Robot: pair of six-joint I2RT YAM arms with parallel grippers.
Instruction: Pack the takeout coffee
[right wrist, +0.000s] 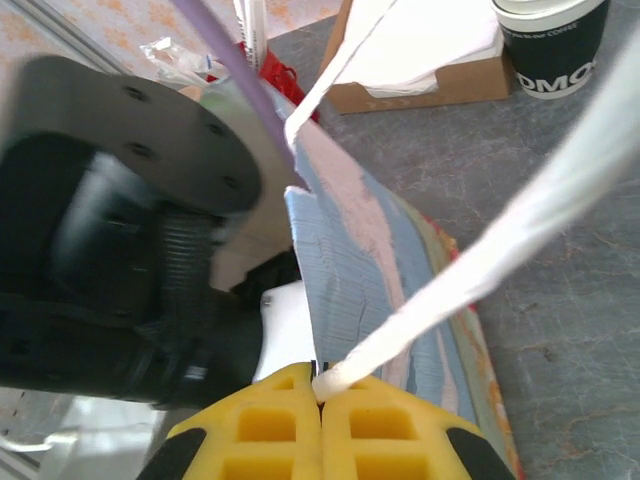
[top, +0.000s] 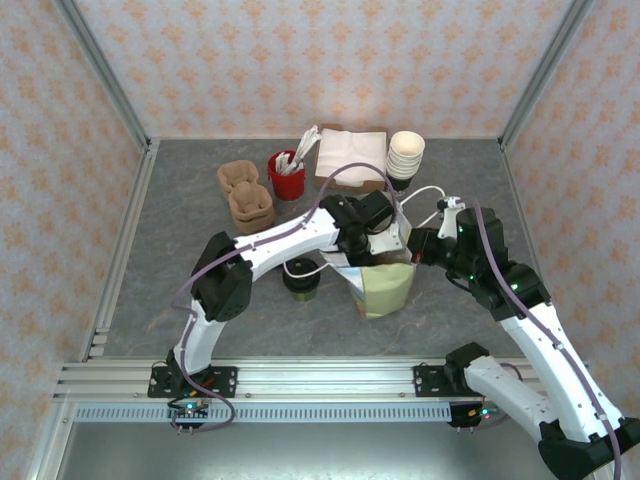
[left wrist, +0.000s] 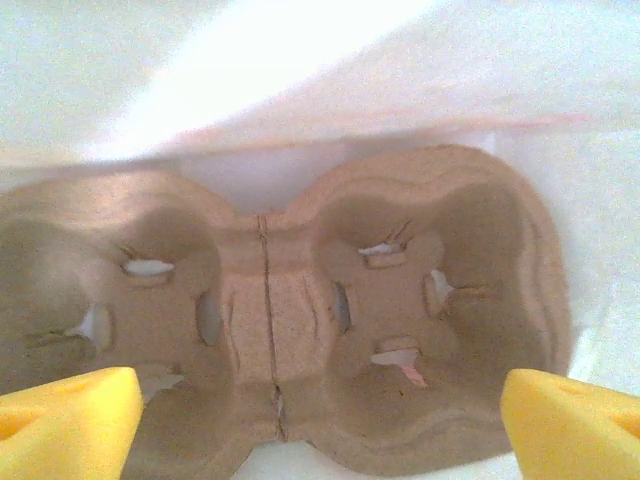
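left pincer point(left wrist: 320, 428) wide and empty, over a cardboard cup tray point(left wrist: 300, 320) inside the paper bag point(top: 390, 290) | right pincer point(right wrist: 320, 405) closed on the bag's handle point(right wrist: 450, 280) (a white strip) | takeout coffee point(top: 300, 281) upright on the worktop point(top: 180, 260); just left of the bag

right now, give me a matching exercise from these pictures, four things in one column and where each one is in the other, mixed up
Things:
1. coffee
2. handle
3. red cup
4. cream cups

Places:
a. right of the napkin box
b. pinched in the shut right jaws
c. just left of the bag
d. between the carriers and the napkin box

Pairs: 1-c, 2-b, 3-d, 4-a
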